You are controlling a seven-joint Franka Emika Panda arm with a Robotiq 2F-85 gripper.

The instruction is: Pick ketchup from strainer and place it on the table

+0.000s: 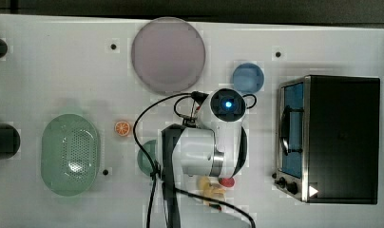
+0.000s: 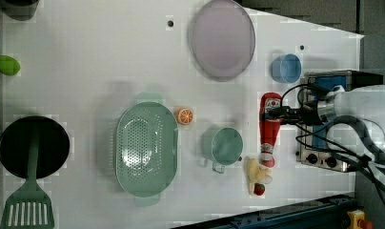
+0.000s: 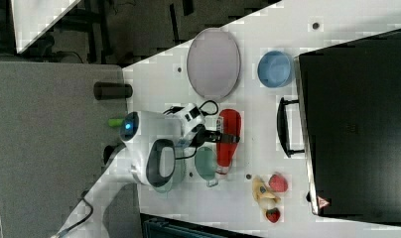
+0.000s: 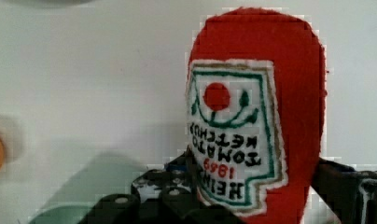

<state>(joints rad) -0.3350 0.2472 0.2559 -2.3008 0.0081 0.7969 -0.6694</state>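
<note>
The small red squeeze ketchup bottle with a white label (image 2: 270,125) is on its side in the air above the flat white tabletop (image 2: 86,71), between the round teal-green cup (image 2: 225,145) and the toaster oven (image 2: 324,157), well apart from the pale green perforated oval strainer (image 2: 145,148), which is sitting empty. The gripper (image 2: 276,113) is bracketing the bottle's body with a finger on each side; whether it is gripping or letting go cannot be told. In the left view the long axis is running top to bottom, the cap pointing to the left view's bottom, toward the strawberries (image 2: 259,189). Judged light, somewhat yielding and fuzzy; the broad labelled mid-body looks the soundest hold.
</note>
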